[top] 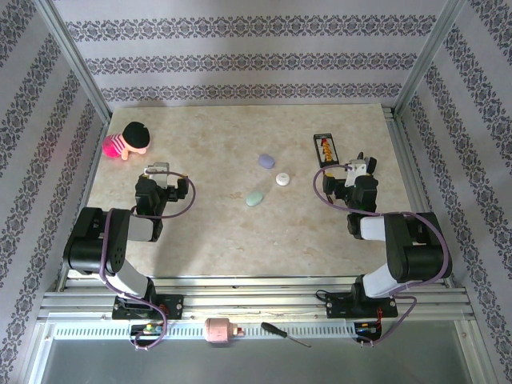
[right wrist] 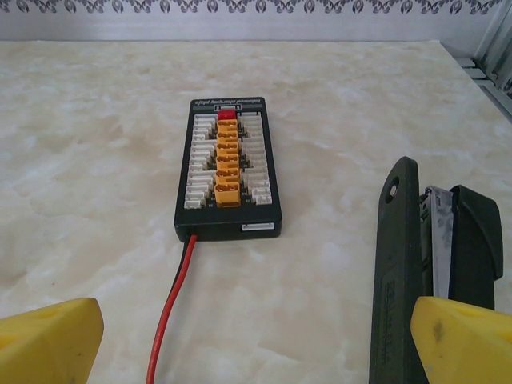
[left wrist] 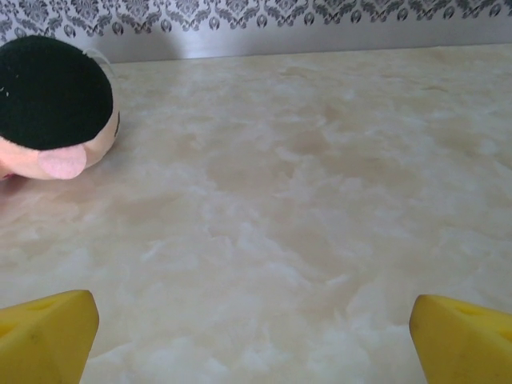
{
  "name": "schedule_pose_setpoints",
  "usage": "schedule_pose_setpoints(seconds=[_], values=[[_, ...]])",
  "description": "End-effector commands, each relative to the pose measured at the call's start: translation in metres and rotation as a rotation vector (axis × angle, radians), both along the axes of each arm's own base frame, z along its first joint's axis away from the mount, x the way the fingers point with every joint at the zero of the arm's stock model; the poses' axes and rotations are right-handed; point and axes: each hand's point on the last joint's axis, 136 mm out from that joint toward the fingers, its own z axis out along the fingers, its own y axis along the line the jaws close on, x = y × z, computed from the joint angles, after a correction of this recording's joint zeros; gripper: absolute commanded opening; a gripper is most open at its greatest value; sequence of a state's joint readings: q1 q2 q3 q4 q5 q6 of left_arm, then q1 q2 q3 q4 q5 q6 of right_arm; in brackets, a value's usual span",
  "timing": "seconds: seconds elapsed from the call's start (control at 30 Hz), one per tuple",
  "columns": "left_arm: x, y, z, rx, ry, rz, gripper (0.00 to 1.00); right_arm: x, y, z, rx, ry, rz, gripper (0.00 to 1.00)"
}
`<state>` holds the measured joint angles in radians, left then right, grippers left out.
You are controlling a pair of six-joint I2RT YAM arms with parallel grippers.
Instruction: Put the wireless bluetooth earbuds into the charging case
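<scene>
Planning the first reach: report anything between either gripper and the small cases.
Nothing blocks the left gripper: bare table up to the green case. Beside the right gripper, the black board and its red wire lie close to the line toward the white case.

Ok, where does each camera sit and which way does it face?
Top external: above and behind the arms, looking down at the table; both arms show, with the left end effector and right end effector.
Left wrist: on the left arm, low, facing the far wall; own yellow fingertips show.
Right wrist: on the right arm, facing the connector board; own fingertips show.
Shared: top and left wrist both catch the doll.
</scene>
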<state>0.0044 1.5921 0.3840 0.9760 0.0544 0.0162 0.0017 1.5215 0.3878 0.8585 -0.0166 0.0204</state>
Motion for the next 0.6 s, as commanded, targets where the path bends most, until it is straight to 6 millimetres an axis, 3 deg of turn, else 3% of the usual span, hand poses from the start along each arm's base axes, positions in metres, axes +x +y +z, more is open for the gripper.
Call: schedule_pose_setpoints(seconds=[0.0, 0.57], values=[[-0.0021, 0.0083, -0.0053, -0.014, 0.024, 0.041, 0.99, 0.0032, 0.0014, 0.0110, 0.016, -0.046, 0.008, 0.98], [-0.0007, 0.0018, -0.0057, -0.012, 0.032, 0.005, 0.99, 0.0033, 0.0015, 0.0106, -0.007, -0.045, -0.006, 0.98]])
